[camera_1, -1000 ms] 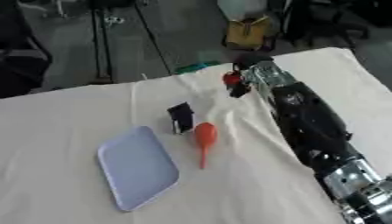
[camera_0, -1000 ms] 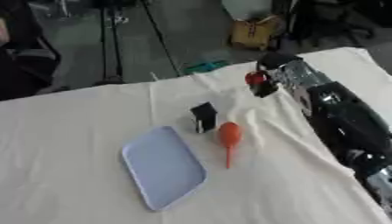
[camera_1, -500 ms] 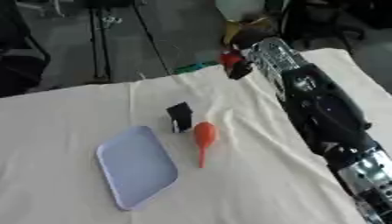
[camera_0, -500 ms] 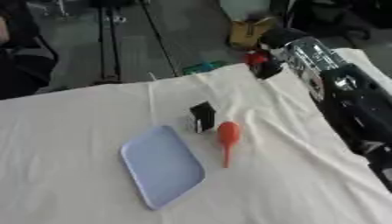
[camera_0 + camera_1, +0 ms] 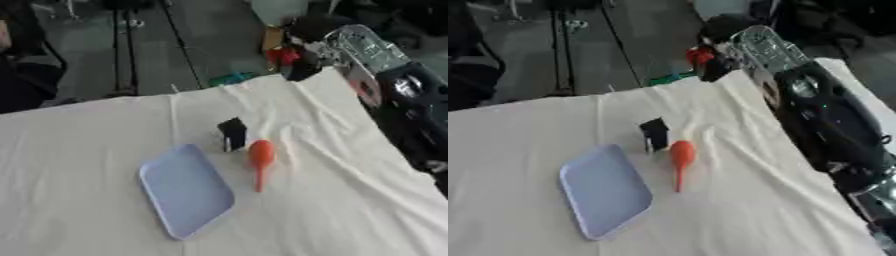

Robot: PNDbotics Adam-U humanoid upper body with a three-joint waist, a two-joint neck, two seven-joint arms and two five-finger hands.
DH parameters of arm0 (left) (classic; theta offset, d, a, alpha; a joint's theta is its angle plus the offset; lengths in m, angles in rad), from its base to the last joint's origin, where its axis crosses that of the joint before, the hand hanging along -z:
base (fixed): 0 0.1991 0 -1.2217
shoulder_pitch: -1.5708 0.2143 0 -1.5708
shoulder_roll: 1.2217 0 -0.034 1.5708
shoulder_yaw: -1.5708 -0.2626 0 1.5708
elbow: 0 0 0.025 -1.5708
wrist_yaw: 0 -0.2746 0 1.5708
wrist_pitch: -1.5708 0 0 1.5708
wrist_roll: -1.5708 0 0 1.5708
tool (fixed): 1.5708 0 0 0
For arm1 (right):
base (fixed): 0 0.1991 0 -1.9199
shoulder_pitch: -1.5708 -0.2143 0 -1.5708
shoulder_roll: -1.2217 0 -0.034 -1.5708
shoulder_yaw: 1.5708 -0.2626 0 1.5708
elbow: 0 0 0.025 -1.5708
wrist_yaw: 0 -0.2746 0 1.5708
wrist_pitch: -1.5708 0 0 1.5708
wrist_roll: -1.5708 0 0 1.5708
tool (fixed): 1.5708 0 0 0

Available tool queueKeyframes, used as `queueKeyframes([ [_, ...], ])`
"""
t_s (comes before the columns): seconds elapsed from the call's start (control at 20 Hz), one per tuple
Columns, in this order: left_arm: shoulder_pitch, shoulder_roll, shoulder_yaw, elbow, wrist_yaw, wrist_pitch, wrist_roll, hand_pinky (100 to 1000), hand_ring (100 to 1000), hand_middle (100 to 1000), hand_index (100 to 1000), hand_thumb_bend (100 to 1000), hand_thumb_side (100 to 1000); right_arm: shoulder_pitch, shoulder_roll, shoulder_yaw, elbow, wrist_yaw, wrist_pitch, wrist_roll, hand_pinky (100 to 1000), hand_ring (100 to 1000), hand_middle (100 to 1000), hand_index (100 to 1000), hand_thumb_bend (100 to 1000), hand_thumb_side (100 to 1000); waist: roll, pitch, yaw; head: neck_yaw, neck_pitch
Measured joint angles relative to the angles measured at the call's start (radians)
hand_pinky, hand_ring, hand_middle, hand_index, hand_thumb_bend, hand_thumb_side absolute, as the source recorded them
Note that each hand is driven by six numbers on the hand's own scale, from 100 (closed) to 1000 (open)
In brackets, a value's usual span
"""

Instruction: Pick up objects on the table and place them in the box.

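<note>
My right hand (image 5: pixel 715 57) was out past the counter's (image 5: pixel 737 210) far edge, fingers closed on a small red object (image 5: pixel 700 54). I saw a black box. The orange bulb (image 5: pixel 681 152) lay beside it, stem toward me.

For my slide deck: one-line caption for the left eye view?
Right robot hand carries a red object past the table's far edge; orange bulb, black item, blue tray remain.

The cloth-covered table (image 5: pixel 79 150) bears a pale blue tray (image 5: pixel 185 189), black block (image 5: pixel 232 133) and orange bulb (image 5: pixel 261 155).
</note>
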Motion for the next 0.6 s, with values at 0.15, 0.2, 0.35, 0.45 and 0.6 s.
queueKeyframes([
  [0.15,-0.001,0.000,-0.001,0.000,0.000,0.000,0.000,797,830,828,764,100,843,0.000,-0.005,0.025,-0.073,-0.025,0.004,0.028,862,797,424,522,100,458,0.000,0.000,0.002,0.001,0.000],
  [0.2,-0.001,0.000,-0.003,0.000,0.000,0.000,0.000,797,830,828,764,100,843,0.000,-0.008,0.034,-0.097,-0.032,0.004,0.037,862,797,424,522,100,458,0.000,0.000,0.004,0.001,0.000],
  [0.35,-0.003,0.000,-0.005,0.000,0.000,0.000,0.000,797,829,828,764,100,844,0.000,-0.009,0.059,-0.164,-0.056,0.004,0.065,862,797,424,522,100,454,-0.001,0.000,0.008,0.002,0.000],
  [0.45,-0.005,0.000,-0.005,0.000,0.000,0.000,0.000,797,830,828,764,100,844,-0.001,-0.009,0.071,-0.201,-0.071,0.005,0.082,861,797,425,522,100,456,-0.002,0.000,0.009,0.003,0.000],
  [0.6,-0.007,0.000,-0.005,0.000,0.000,0.000,0.000,797,829,827,764,100,844,-0.009,-0.007,0.086,-0.248,-0.088,0.007,0.110,861,797,425,521,100,453,-0.002,0.000,0.016,0.004,0.000],
])
